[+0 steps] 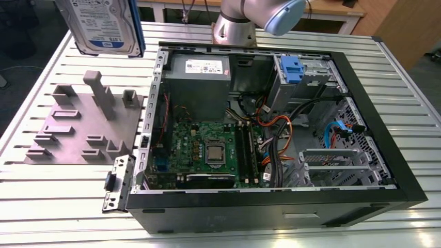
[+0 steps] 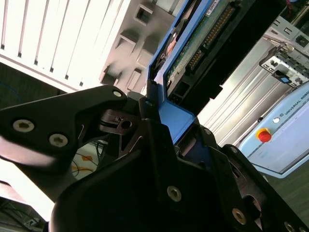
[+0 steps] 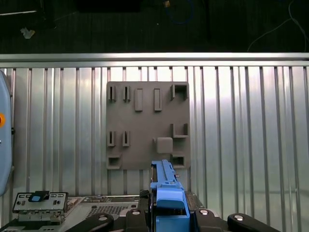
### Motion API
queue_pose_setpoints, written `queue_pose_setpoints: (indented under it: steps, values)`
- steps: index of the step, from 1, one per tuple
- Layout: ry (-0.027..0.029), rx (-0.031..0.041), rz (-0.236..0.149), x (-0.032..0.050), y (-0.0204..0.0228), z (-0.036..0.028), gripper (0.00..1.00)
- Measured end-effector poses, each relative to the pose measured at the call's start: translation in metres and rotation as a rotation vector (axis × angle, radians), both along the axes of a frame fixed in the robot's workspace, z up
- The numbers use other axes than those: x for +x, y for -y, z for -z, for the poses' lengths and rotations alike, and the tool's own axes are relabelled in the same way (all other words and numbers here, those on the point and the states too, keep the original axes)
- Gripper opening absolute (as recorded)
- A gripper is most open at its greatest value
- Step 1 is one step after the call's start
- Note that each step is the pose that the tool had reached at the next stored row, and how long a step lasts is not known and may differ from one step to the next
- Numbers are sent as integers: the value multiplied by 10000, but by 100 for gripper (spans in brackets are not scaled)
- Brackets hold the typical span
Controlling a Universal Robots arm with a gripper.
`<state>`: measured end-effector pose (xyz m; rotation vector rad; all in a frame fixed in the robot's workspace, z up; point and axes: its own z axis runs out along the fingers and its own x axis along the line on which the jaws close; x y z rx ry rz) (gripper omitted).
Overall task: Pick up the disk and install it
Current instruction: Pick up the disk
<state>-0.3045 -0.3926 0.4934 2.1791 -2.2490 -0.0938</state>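
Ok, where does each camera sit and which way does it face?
Exterior view: off the arm, high, looking down on the open computer case, fixture plate and raised disk; the arm shows.
First wrist view: on the wrist, looking straight down past the gripper at the fixture plate.
Second wrist view: beside the gripper, looking along its fingers at the disk.
Shared: the disk, in all three.

We see an open computer case [image 1: 262,209] on the slatted table [image 1: 55,206]. Inside the case sit a grey power supply [image 1: 200,82], a green motherboard [image 1: 206,150] and a blue caddy [image 1: 292,70]. Beside the case, on the exterior view's left, lies a grey fixture plate [image 1: 69,132].
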Motion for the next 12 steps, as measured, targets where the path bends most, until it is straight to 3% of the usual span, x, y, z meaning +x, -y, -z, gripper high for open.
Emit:
queue_pose_setpoints:
  steps: [6,12]
  values:
    - [0,-1,0,80,0,6,36]
    - [0,-1,0,92,0,6,36]
